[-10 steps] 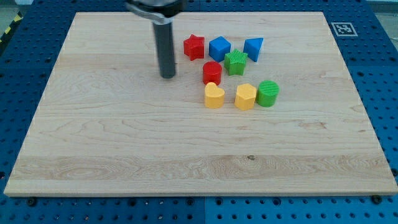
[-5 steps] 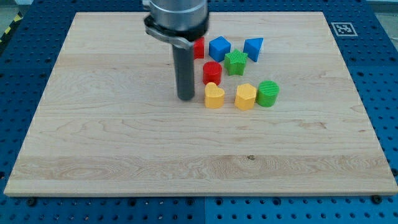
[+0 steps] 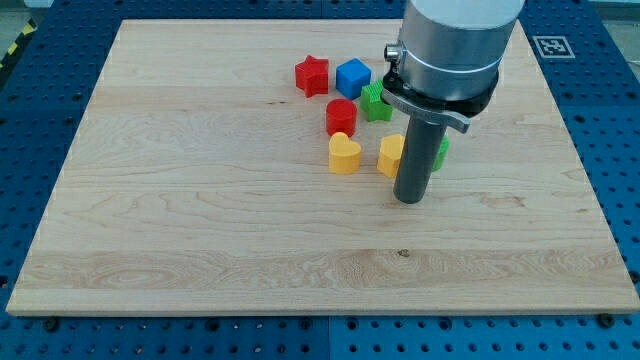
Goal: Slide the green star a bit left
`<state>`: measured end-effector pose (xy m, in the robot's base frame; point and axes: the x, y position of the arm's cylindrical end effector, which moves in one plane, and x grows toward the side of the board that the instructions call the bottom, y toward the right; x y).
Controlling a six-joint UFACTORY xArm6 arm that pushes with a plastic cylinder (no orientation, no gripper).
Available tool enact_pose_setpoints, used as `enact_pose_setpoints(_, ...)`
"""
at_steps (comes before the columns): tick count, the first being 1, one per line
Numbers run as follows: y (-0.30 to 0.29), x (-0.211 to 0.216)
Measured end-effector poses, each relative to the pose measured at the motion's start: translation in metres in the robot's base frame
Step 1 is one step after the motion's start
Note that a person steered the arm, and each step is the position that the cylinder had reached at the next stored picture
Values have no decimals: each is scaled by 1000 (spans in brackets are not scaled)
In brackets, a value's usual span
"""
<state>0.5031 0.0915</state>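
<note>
The green star (image 3: 375, 102) lies near the view's top centre, partly hidden behind the arm's grey body. My tip (image 3: 409, 199) rests on the wooden board (image 3: 200, 200), below and to the right of the star, just below the yellow hexagonal block (image 3: 390, 155). The rod covers part of that yellow block and most of the green round block (image 3: 441, 152).
A red star (image 3: 312, 75) and a blue cube (image 3: 352, 77) lie left of the green star. A red block (image 3: 341, 116) and a yellow heart (image 3: 344, 154) sit below them. The blue triangular block seen earlier is hidden behind the arm.
My tip has moved from the left of the block cluster down and to the right, and now stands below the yellow hexagonal block. The blocks have not moved.
</note>
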Motion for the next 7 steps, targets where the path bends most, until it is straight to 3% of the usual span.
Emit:
enact_pose_setpoints(1,5,-5)
enact_pose_setpoints(4,102,-8)
enact_pose_setpoints(7,102,24)
